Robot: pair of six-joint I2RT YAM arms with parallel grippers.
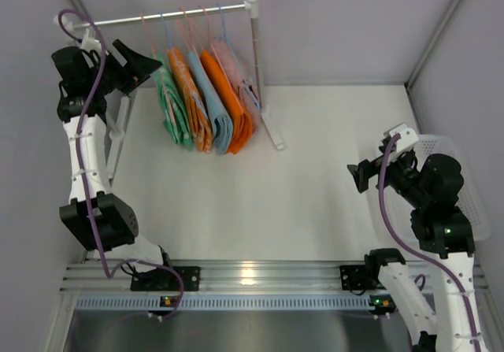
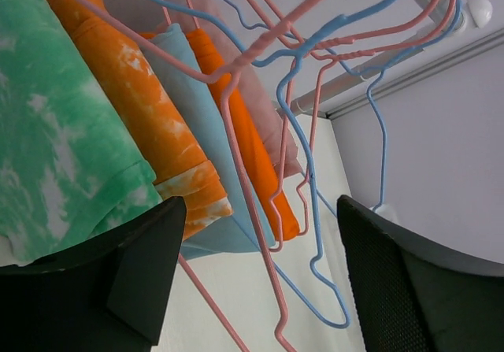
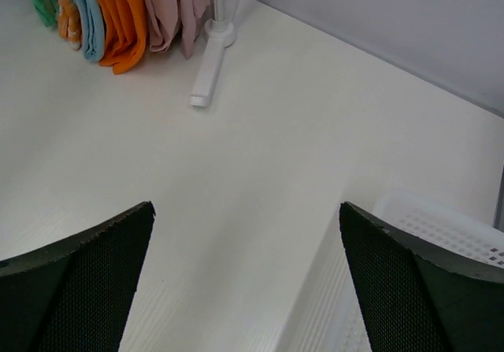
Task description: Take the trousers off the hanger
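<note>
Rack (image 1: 189, 13) holds trousers (image 1: 173, 112) on hanger (image 2: 157, 39) among other hung garments (image 1: 224, 112); left gripper (image 2: 260, 202) jaws apart beside them, right gripper (image 3: 246, 206) likewise apart near basket (image 3: 441, 226).

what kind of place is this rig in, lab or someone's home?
Likely a lab robot cell: robot arms bolted to a metal rail, plain grey walls, and a small tabletop clothes rack hung with folded garments.

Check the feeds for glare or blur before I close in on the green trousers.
Top external: even light, with one glare spot on the base rail. Left wrist: trousers and hangers are crisp, with no glare. Right wrist: table is evenly and rather dimly lit, not washed out.
</note>
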